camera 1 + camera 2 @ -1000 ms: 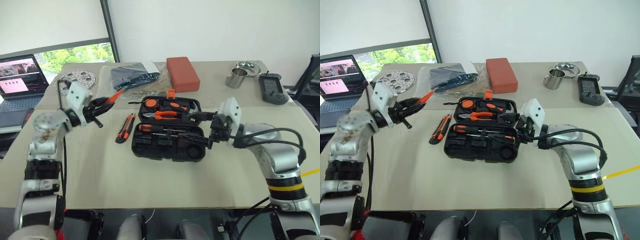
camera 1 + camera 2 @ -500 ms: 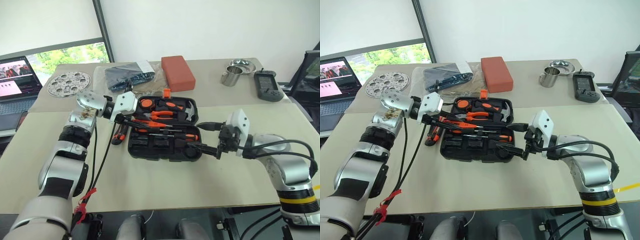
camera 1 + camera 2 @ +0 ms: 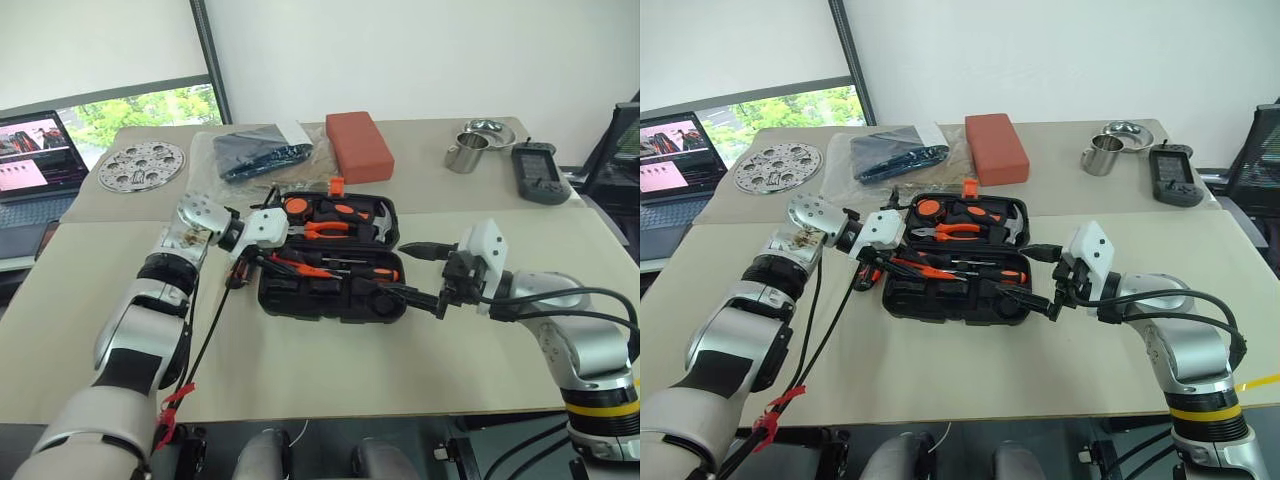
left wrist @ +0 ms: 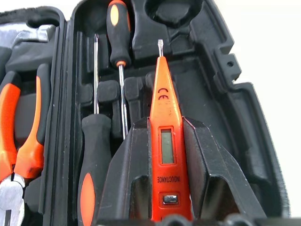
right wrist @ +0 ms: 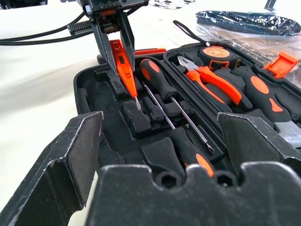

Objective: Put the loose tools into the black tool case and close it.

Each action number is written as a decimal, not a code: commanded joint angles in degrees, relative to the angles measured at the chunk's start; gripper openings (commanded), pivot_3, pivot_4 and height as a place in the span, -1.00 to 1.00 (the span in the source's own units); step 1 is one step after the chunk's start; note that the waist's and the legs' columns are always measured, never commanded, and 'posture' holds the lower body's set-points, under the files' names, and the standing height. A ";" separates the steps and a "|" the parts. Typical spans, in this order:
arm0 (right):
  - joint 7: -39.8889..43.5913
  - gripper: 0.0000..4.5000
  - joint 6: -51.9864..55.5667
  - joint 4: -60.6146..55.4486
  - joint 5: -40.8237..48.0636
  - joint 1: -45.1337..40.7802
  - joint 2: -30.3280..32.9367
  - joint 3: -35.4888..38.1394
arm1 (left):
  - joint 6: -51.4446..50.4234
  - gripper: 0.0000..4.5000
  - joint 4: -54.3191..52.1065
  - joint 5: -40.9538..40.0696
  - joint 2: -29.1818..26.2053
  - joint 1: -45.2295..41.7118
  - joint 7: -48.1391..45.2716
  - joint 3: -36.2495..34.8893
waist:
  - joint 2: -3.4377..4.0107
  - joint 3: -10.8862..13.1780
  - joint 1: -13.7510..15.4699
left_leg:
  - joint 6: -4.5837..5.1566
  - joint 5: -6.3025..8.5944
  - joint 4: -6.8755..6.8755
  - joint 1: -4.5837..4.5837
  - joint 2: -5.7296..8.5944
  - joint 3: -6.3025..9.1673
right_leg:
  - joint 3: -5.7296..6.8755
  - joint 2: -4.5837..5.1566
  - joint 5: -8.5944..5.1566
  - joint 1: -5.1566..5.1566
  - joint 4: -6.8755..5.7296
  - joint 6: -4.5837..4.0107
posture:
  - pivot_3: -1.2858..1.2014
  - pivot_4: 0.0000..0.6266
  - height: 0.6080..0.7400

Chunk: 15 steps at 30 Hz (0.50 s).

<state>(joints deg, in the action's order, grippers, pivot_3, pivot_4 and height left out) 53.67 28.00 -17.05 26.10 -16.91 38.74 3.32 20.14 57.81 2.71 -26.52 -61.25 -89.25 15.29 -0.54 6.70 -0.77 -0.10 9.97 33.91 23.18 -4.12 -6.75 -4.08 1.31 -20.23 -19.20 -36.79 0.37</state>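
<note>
Orange tester screwdriver (image 4: 162, 141), slim, with a small display window: clamped between the jaws of the left gripper (image 3: 283, 252), handle end in the grip, metal tip pointing away from the wrist. It hangs tilted, tip low, over the front half of the black tool case (image 3: 333, 262), which lies open on the worktop (image 3: 300, 360). Its long axis runs roughly parallel to the two orange-and-black screwdrivers (image 4: 96, 141) already seated in that half; the tip hovers just above the moulded ridges beside them, apparently not yet touching. The empty slot appears to lie just beyond the seated screwdrivers, on the side away from the pliers (image 4: 23, 136), so the coming move likely calls for a short lowering along the same axis, not a turn. Utility knife (image 3: 867, 276), orange and black: lies loose on the worktop just outside the case, under the left wrist. Right gripper (image 3: 418, 275): jaws spread wide, empty, held level at the opposite end of the case, near its rim. Left arm is the nearer to both remaining pieces.
</note>
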 commanded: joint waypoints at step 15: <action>-1.16 1.00 0.17 -2.77 2.01 -0.54 0.36 1.93 | 1.01 -0.78 1.69 5.00 1.66 -0.42 6.95 1.20 | 0.00 0.00 0.04 | 0.00 0.00 0.02 0.00 0.05 0.04 | 0.01 0.02 0.00 0.00 -0.05 0.00 | 0.03 -0.52 1.00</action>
<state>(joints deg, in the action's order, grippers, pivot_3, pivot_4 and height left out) 52.72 28.12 -17.51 26.24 -16.93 38.74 3.32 21.12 59.57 7.10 -24.77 -61.19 -83.25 16.48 -0.53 6.70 -0.73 -0.11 9.96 33.93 23.18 -4.07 -6.71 -4.07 1.33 -20.23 -19.19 -36.85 0.37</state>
